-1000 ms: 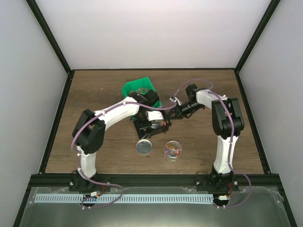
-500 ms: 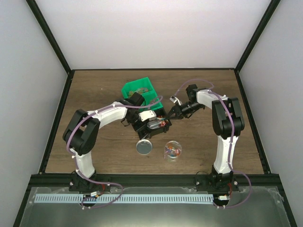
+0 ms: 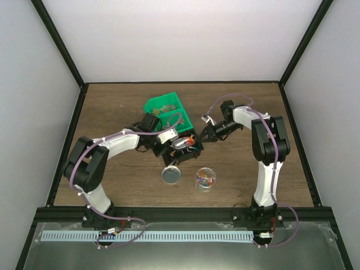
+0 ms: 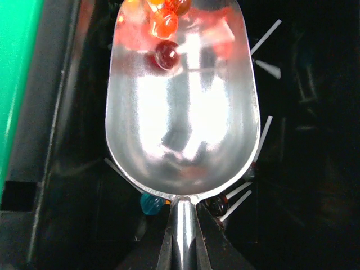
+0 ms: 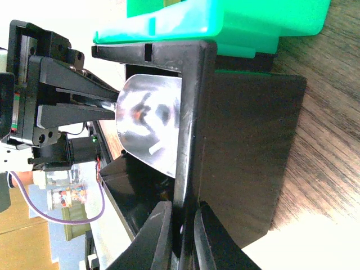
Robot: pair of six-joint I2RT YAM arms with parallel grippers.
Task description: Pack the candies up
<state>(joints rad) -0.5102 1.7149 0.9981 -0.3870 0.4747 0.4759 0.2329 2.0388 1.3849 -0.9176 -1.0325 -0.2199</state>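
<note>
Few candies [image 4: 163,25] sit in scoop [image 4: 183,129] clamped by left hand [image 4: 181,247], likely bound for clear cup [image 3: 205,179]; right hand [image 5: 181,219] pinches black bin [image 5: 242,152] wall, steadying it

I look down on a counter [image 3: 112,107] of dark brown wood, and in the top view its grain runs from left to right. Three plain pale walls close it in: the back wall [image 3: 180,39], the left wall [image 3: 28,124] and the right wall [image 3: 337,124]. Black frame bars [image 3: 59,44] follow the corners where the walls meet and also the edges of the counter. Along the near edge lies a black rail [image 3: 180,211]. Below it in the view is a grey metal tray [image 3: 315,247] with a white toothed strip [image 3: 169,237] on it. The light is soft and even, and the shadows on the wood are faint. In the right wrist view I see blurred blue and brown shapes [image 5: 17,225] beyond the counter, which I cannot identify.
</note>
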